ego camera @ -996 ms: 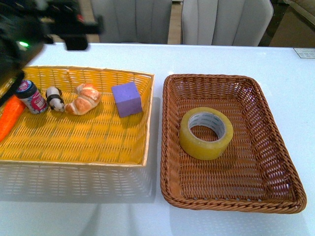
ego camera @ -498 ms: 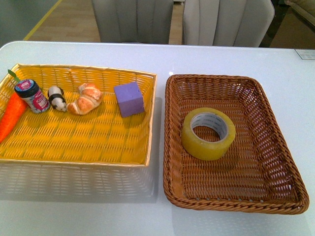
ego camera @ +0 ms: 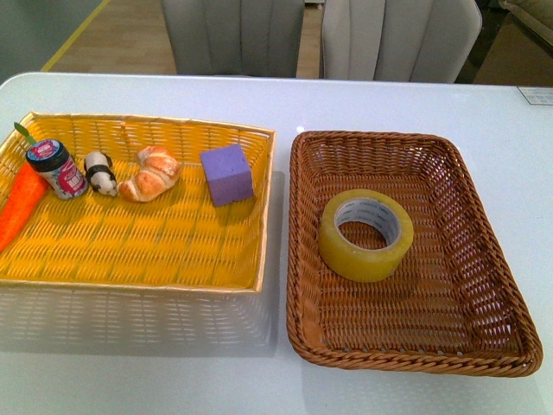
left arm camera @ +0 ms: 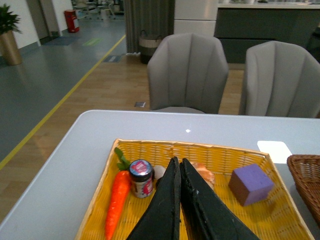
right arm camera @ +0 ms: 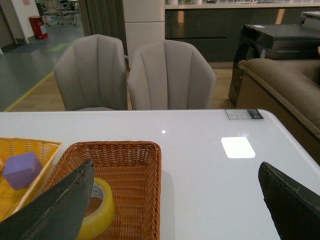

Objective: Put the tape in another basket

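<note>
The yellow tape point(ego camera: 365, 235) lies flat in the brown wicker basket point(ego camera: 413, 361) on the right of the white table, a little left of the basket's middle. Neither arm shows in the front view. In the left wrist view my left gripper point(left arm camera: 178, 161) is shut with nothing in it, high over the yellow woven tray point(left arm camera: 280, 220). My right gripper point(right arm camera: 175, 167) is open wide and empty, held above the table. The tape point(right arm camera: 101, 212) shows beside one of its fingers point(right arm camera: 65, 205), inside the basket point(right arm camera: 147, 190).
The yellow tray point(ego camera: 130, 251) on the left holds a purple cube point(ego camera: 226, 174), a croissant point(ego camera: 151, 173), a small panda figure point(ego camera: 101, 173), a jar point(ego camera: 57, 169) and a carrot point(ego camera: 19, 207). Two grey chairs point(ego camera: 233, 35) stand behind the table.
One second ago my left arm showed dark at the front view's upper left; it has since left that view. The tape has stayed in the brown basket.
</note>
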Tool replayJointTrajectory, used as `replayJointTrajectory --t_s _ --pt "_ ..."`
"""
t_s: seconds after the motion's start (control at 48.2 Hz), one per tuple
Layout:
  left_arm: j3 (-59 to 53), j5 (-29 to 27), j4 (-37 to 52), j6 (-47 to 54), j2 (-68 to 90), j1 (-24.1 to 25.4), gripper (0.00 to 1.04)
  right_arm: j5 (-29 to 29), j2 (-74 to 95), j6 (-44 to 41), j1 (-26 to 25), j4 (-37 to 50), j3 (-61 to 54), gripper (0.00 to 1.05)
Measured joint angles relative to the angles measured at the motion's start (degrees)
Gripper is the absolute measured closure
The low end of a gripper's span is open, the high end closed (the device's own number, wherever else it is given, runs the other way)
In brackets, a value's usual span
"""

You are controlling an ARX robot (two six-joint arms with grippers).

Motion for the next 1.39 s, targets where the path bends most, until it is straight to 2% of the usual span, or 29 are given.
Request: replayJointTrajectory --t_s 0.81,1.225,1.308,1.391 --pt "-1.6 0.5 -29.6 0.0 -32.9 0.9 1.03 0.0 0.0 0.0 0.0 0.0 0.0 0.09" --pt "-1.6 0.5 -38.2 0.0 -41.5 0.9 1.03 0.0 0.0 0.0 0.0 0.0 0.0 0.09" --pt "-1.6 0.5 -47.3 0.1 -48.7 0.9 1.03 0.0 0.0 0.0 0.0 0.0 0.0 0.09" --pt "-1.6 0.5 -48.2 0.1 -50.8 0.9 1.03 0.0 0.0 0.0 0.0 0.0 0.0 0.09"
